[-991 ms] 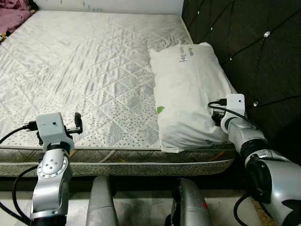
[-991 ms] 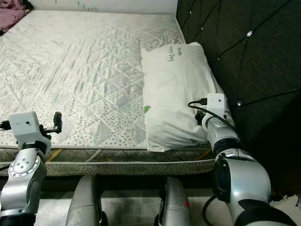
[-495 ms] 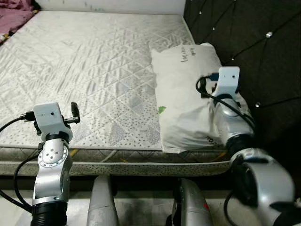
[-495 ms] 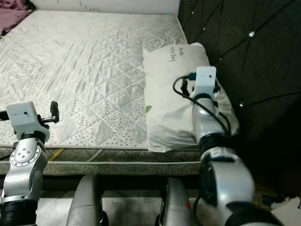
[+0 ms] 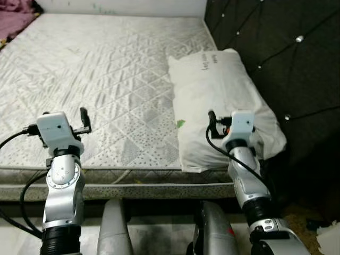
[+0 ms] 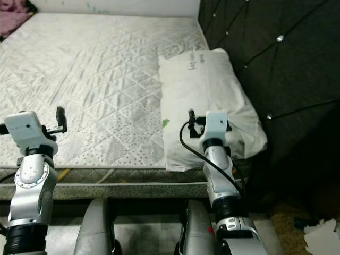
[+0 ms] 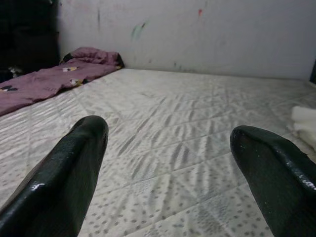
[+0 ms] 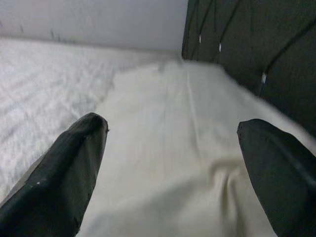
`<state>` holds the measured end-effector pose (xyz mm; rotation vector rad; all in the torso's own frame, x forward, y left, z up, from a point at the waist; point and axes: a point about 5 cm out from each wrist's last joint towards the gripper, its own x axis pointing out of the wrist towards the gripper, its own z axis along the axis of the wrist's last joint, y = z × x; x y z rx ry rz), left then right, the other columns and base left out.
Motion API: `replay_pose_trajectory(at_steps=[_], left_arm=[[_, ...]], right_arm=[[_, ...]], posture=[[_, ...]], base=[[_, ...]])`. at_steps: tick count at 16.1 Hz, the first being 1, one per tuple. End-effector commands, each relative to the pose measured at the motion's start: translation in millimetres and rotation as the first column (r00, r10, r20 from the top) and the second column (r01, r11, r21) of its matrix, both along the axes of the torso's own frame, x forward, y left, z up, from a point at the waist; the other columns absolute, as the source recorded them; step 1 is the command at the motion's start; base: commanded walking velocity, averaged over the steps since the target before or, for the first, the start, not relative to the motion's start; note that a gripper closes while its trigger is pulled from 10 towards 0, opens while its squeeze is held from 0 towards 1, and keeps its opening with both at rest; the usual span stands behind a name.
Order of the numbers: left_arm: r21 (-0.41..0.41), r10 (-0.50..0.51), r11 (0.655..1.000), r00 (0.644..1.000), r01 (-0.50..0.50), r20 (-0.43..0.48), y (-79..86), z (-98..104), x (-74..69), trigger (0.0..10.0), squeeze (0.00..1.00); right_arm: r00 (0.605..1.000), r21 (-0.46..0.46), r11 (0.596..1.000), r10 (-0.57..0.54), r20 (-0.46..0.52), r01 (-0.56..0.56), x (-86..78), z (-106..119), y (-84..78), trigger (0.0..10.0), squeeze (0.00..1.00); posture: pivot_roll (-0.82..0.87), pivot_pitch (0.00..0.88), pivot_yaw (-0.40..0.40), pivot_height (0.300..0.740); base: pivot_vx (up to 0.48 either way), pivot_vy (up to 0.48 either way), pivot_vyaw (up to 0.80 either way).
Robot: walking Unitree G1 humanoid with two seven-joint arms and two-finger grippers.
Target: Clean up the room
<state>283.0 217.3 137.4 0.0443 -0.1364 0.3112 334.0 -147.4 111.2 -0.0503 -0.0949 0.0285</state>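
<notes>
The soft white fabric pillow (image 5: pixel 223 101) lies against the dark tufted headboard (image 5: pixel 276 48); light and floppy, best pinched at its near corner. Both right gripper (image 8: pixel 173 163) and left gripper (image 7: pixel 168 168) fingers spread wide, empty.

You get even, soft light on the mattress (image 5: pixel 106 79) in both eye views, slightly blurred and without glare; the headboard (image 5: pixel 287 53) stays dark; the right wrist view is smeared with blur over the pillow (image 8: pixel 173 148); the left wrist view's near fingertips (image 7: pixel 69 182) look soft.
</notes>
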Motion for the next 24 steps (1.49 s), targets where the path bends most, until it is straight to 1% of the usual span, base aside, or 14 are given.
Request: replay_pose_trajectory(at_steps=[1, 2, 3, 4, 5, 6, 7, 10, 12, 15, 16, 18, 21, 24], left_arm=[[-0.006, -0.006, 1.000, 1.000, 0.006, 0.014, -5.4, 1.8, 2.0, 10.0, 0.00], [-0.014, -0.015, 1.000, 1.000, 0.015, -0.003, -8.8, -5.8, -0.2, 10.0, 0.00], [-0.032, -0.025, 0.999, 1.000, 0.025, -0.011, -12.0, -9.9, -4.5, 10.0, 0.00], [-0.037, -0.048, 0.998, 0.999, 0.048, -0.016, -15.5, -12.7, -8.2, 10.0, 0.00], [-0.031, -0.057, 0.998, 0.998, 0.056, -0.026, -16.3, -15.2, -9.7, 10.0, 0.00], [-0.025, -0.066, 0.998, 0.997, 0.065, -0.032, -14.5, -15.4, -8.5, 10.0, 0.00], [-0.026, -0.062, 0.998, 0.998, 0.061, -0.031, -11.7, -13.9, -7.1, 10.0, 0.00], [-0.031, -0.072, 0.997, 0.996, 0.071, -0.045, -11.8, -15.9, -5.6, 10.0, 0.00], [-0.044, -0.079, 0.996, 0.995, 0.076, -0.055, -15.4, -20.1, -4.0, 10.0, 0.00], [-0.086, -0.001, 0.996, 0.997, -0.005, -0.077, -10.9, -23.1, 0.1, 10.0, 0.00], [-0.091, -0.017, 0.996, 0.997, 0.011, -0.069, -13.1, -22.2, 0.2, 10.0, 0.00], [-0.139, -0.047, 0.990, 0.997, 0.039, -0.059, -15.5, -22.4, -0.2, 10.0, 0.00], [-0.100, -0.057, 0.994, 0.997, 0.052, -0.051, -17.8, -19.6, 2.5, 10.0, 0.00], [-0.098, -0.063, 0.994, 0.996, 0.058, -0.055, -17.7, -19.9, 3.8, 10.0, 0.00]], right_arm=[[0.999, -0.009, 1.000, 0.026, 0.038, -0.026, 4.8, 13.4, 3.7, 10.0, 1.00], [0.999, -0.020, 0.999, 0.038, 0.029, -0.038, 4.8, 13.5, 5.9, 10.0, 1.00], [0.997, -0.021, 0.997, 0.075, 0.024, -0.075, 2.8, 13.9, 12.1, 10.0, 0.90], [0.992, -0.030, 0.992, 0.121, 0.030, -0.120, 0.9, 14.3, 20.5, 10.0, 0.00], [0.989, -0.025, 0.989, 0.147, 0.029, -0.146, 0.2, 14.0, 25.9, 10.0, 0.00], [0.986, 0.023, 0.987, 0.161, 0.030, -0.162, 2.0, 15.9, 32.8, 10.0, 0.00], [0.986, 0.041, 0.986, 0.162, 0.031, -0.163, 3.7, 18.1, 36.6, 10.0, 0.00], [0.984, 0.055, 0.983, 0.174, 0.043, -0.176, 4.4, 24.8, 44.6, 10.0, 0.00], [0.983, 0.054, 0.982, 0.178, 0.047, -0.180, 4.5, 26.2, 44.0, 10.0, 0.00], [0.981, 0.049, 0.980, 0.189, 0.042, -0.191, 6.9, 28.0, 44.8, 10.0, 0.00], [0.979, 0.047, 0.979, 0.197, 0.042, -0.199, 7.9, 29.3, 46.6, 10.0, 0.00], [0.978, 0.046, 0.978, 0.202, 0.047, -0.204, 9.9, 32.7, 48.3, 10.0, 0.00], [0.980, 0.053, 0.979, 0.194, 0.052, -0.197, 11.3, 34.5, 46.5, 10.0, 0.00], [0.978, 0.049, 0.978, 0.200, 0.052, -0.203, 8.1, 31.5, 47.1, 10.0, 0.00]], posture=[[-0.01, 0.000, -0.048, 0.582], [0.00, 0.000, -0.055, 0.582], [0.01, 0.000, -0.052, 0.582], [0.02, 0.000, -0.048, 0.582], [0.02, 0.000, -0.052, 0.582], [0.03, 0.000, -0.051, 0.586], [0.03, 0.000, -0.047, 0.595], [-0.01, 0.000, -0.030, 0.620], [-0.02, 0.000, -0.031, 0.637], [-0.01, 0.000, -0.048, 0.673], [-0.01, 0.000, -0.051, 0.685], [-0.01, 0.000, -0.052, 0.702], [-0.01, 0.000, -0.046, 0.734], [-0.02, 0.000, -0.042, 0.740]], base=[[0.000, 0.000, 0.00], [0.000, 0.000, 0.00], [0.000, 0.000, 0.00], [0.000, 0.000, 0.00], [0.000, 0.000, 0.00], [0.000, 0.000, 0.00], [0.000, 0.000, 0.00], [0.000, 0.000, -0.30], [0.000, 0.000, -0.45], [0.000, 0.000, -0.45], [0.000, 0.000, -0.46], [0.000, 0.000, -0.45], [0.000, 0.000, -0.45], [0.000, 0.000, -0.15]])
